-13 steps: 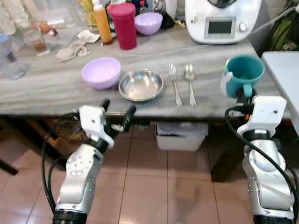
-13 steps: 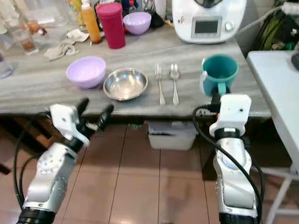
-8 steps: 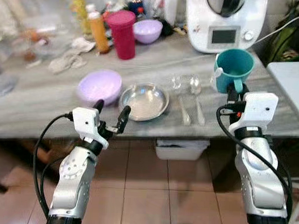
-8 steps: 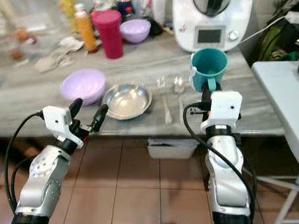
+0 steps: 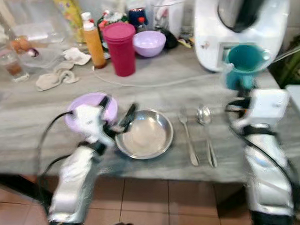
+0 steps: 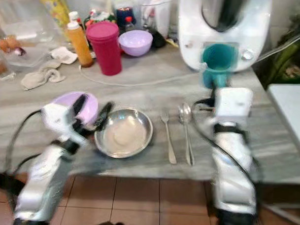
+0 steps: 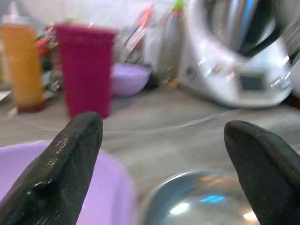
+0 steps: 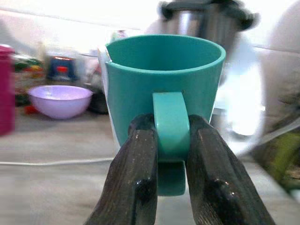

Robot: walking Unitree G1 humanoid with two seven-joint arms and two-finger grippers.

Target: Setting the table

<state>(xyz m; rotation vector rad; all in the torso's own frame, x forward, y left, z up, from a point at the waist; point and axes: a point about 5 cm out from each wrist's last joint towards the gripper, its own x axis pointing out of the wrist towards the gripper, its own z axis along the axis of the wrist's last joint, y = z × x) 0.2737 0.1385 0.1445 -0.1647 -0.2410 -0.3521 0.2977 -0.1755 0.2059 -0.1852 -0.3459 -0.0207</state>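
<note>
Teal mug (image 8: 161, 96) hangs by its handle, pinched in the right gripper (image 8: 171, 154) above the table's (image 5: 36, 133) right edge. Left gripper (image 7: 164, 154) hovers wide apart just left of the steel bowl (image 5: 144, 137).

Along the table's (image 5: 35, 138) far edge we see a white kitchen machine (image 5: 241, 27) at the right, then a small lilac bowl (image 5: 149, 42), a crimson tumbler (image 5: 119, 47) and an orange bottle (image 5: 93, 39). Toward the far left corner lies a crumpled cloth (image 5: 55, 78), and a thin white cable (image 5: 156, 84) trails across the tabletop.

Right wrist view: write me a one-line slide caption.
Right tool shut on the handle of the upright teal mug, held above the grey table.
</note>
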